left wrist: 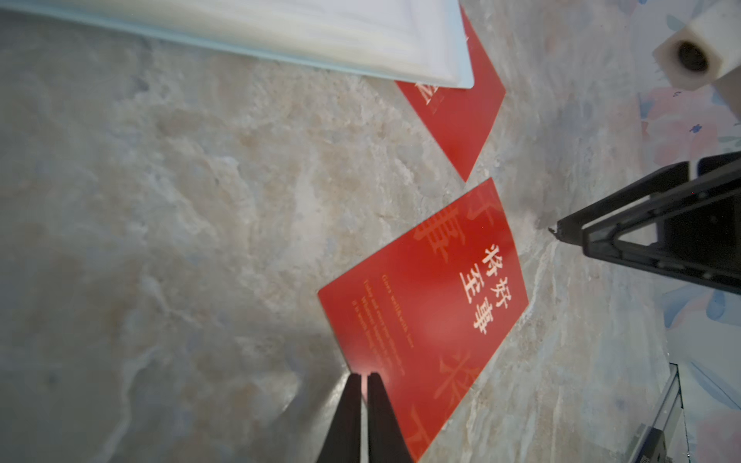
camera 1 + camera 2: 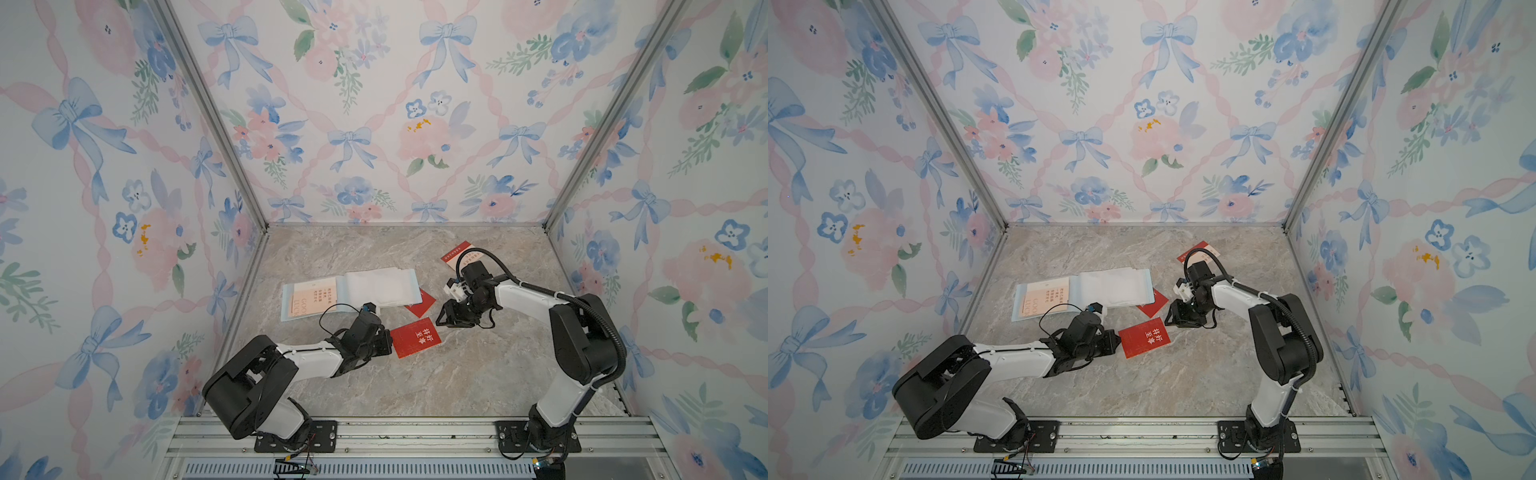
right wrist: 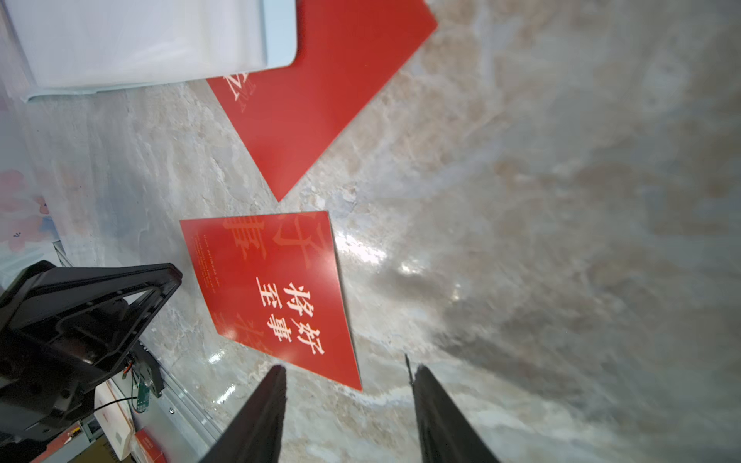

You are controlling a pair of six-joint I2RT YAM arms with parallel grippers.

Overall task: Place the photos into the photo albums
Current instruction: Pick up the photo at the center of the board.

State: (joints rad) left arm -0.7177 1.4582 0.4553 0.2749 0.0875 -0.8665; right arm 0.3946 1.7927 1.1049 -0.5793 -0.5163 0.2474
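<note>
grips the short edge of a red photo with the left pincer, tips pressed almost together on it. holds the right pincer about half open and empty, over that photo's opposite corner; cannot tell whether touching. reads the fine print beside the white characters from the wrists only; in both top views, just the large characters. finds only in a top view two more photos, red and cream, beyond the right pincer and half hidden by its arm, and a cream photo on one page of the open photo album, beyond the left pincer. loses part of a second red photo under the album's rounded corner, between album and pincers. notes glossy card, milky translucent sleeves, pale blue cover rim, veined marble-look table.
</note>
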